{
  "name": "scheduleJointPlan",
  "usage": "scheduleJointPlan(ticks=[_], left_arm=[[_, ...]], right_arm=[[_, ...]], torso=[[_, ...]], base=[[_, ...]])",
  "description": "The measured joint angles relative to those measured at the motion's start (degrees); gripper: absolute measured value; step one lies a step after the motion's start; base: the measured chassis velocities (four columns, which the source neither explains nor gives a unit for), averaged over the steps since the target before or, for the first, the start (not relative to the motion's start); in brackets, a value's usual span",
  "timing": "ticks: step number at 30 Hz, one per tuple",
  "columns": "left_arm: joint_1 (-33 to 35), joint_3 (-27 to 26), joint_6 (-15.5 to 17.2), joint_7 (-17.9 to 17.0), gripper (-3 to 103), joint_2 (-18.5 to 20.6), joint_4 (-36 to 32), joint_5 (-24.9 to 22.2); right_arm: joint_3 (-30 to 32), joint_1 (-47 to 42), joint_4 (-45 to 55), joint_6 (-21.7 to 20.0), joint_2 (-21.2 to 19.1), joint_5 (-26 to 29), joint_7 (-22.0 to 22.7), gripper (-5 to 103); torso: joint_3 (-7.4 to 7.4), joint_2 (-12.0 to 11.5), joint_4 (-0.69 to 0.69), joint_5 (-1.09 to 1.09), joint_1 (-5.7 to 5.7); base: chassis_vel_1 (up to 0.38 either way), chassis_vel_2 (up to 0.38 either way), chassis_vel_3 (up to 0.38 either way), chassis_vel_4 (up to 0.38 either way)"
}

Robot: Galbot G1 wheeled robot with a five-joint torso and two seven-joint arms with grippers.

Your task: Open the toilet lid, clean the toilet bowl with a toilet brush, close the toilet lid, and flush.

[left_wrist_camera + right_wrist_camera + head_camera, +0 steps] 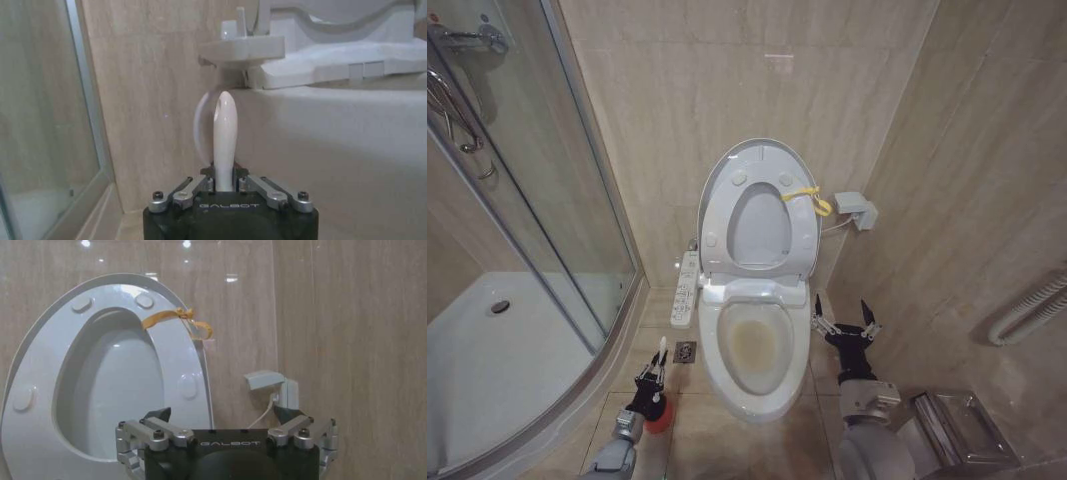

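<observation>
Toilet lid (727, 175) raised upright against the tiled wall (647, 90), at 12 o'clock from the bowl. White ring seat (762, 230) is up too, lying flat against the lid. Yellow loop strap (812, 197) hangs at the raised seat/lid's rim, at about 2 o'clock on the oval; in the right wrist view the strap (180, 320) sits at the upper rim beside the tile.

Toilet bowl (757, 345) open, yellowish-brown staining inside, water area in the centre. Long white control panel (685, 290) runs along the bowl's side at about 10 o'clock.

Left gripper (649, 385) low on the floor, at 8 o'clock from the bowl, beside a small floor drain (685, 351). Fingers nearly closed, clamped round the thin white handle of the toilet brush (660, 352), handle upright. Red cup holder (659, 418) just under the gripper; bristle head hidden. In the left wrist view the handle (224, 145) stands straight up between the fingers (193, 187), bowl's outer wall close behind.

Right gripper (847, 325) hovers at 3 o'clock from the bowl, near its rim but apart from it, fingers spread wide, gripping nothing. Right wrist view: gripper (227, 427) faces the raised lid (40, 360); small wall box (270, 385) with cable beside it.

Glass shower enclosure (527, 230) at 9 o'clock.
</observation>
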Motion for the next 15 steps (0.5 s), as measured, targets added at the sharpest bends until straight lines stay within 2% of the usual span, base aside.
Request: scheduleJointPlan(ticks=[10, 15], left_arm=[[0.7, -0.7, 0.0, -0.3, 16, 0.6, 1.6, 1.9], [1.6, -0.7, 1.5, -3.2, 14, 0.9, -0.5, 2.5]], right_arm=[[0.0, 0.0, 0.0, 0.0, 0.0, 0.0, 0.0, 100], [0.0, 0.0, 0.0, 0.0, 0.0, 0.0, 0.0, 100]], torso=[[0.0, 0.0, 0.01, -0.01, 0.0], [0.0, 0.0, 0.01, -0.01, 0.0]], base=[[0.0, 0.0, 0.0, 0.0], [0.0, 0.0, 0.0, 0.0]])
